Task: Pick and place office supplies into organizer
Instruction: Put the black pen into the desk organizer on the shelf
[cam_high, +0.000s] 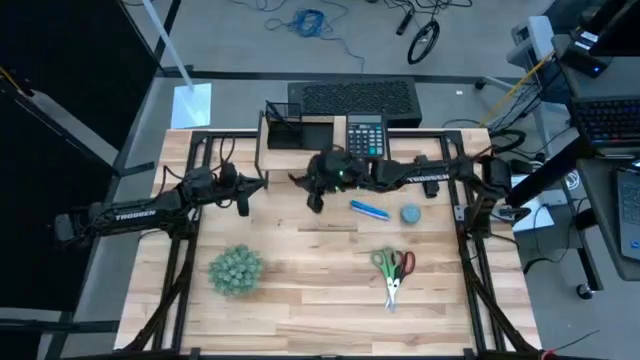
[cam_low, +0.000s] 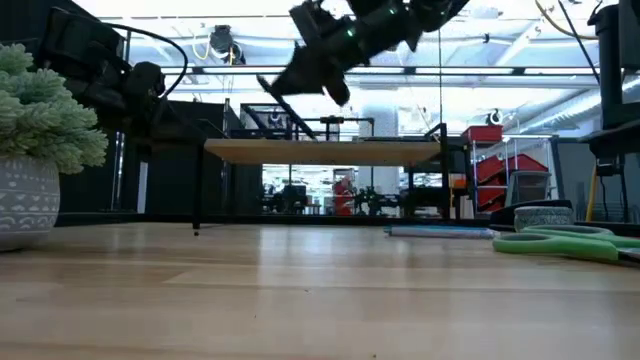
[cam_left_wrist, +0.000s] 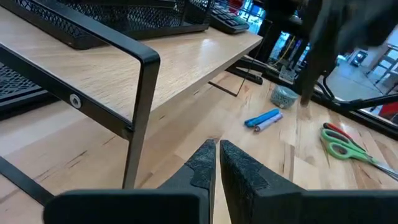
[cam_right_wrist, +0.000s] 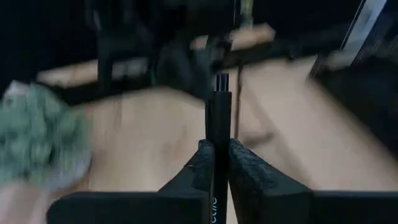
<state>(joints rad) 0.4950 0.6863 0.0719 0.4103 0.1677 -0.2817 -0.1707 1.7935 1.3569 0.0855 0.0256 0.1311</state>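
My right gripper hangs high over the middle of the table, just in front of the wooden riser shelf, and is shut on a dark pen. On the shelf's far left stands the black mesh organizer. Two blue pens lie flat on the table right of centre. The green-handled and red-handled scissors lie nearer the front. My left gripper is shut with nothing in it, at the table's left, close to the shelf's left leg. My right gripper pinches the dark pen's barrel between its two fingers. The pen lies along the fingers and sticks out past their tips. It is lifted clear of the table, slanting downward in the low view.
A black calculator lies on the shelf's right part. A small grey tape roll sits right of the blue pens. A fuzzy green ball plant in a pot stands front left. A keyboard lies beyond the table's far edge.
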